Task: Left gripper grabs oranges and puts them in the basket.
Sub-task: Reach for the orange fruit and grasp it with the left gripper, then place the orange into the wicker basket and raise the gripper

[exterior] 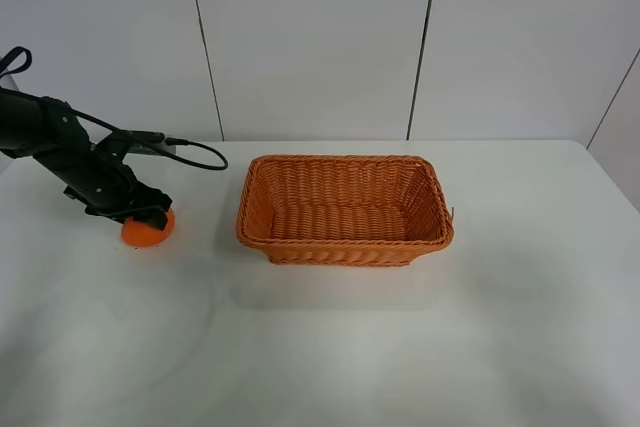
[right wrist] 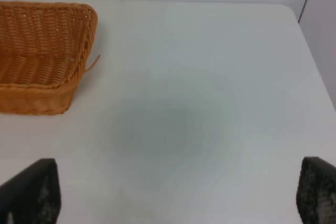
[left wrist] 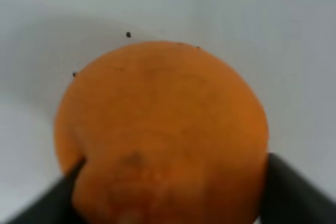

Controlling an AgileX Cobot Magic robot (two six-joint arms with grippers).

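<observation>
The orange [exterior: 148, 234] rests on the white table at the far left, well left of the wicker basket [exterior: 345, 243]. My left gripper [exterior: 146, 217] is down over the orange's top. In the left wrist view the orange [left wrist: 157, 124] fills the frame, and the gripper's two dark fingers [left wrist: 47, 205] press against its two sides. The basket holds nothing; its corner also shows in the right wrist view [right wrist: 47, 95]. My right gripper [right wrist: 176, 192] is open and empty above bare table to the right of the basket. It is out of the exterior view.
A black cable [exterior: 195, 152] loops from the left arm toward the basket's left side. White wall panels [exterior: 310, 37] stand behind the table. The table's right edge [right wrist: 310, 51] runs close to the wall.
</observation>
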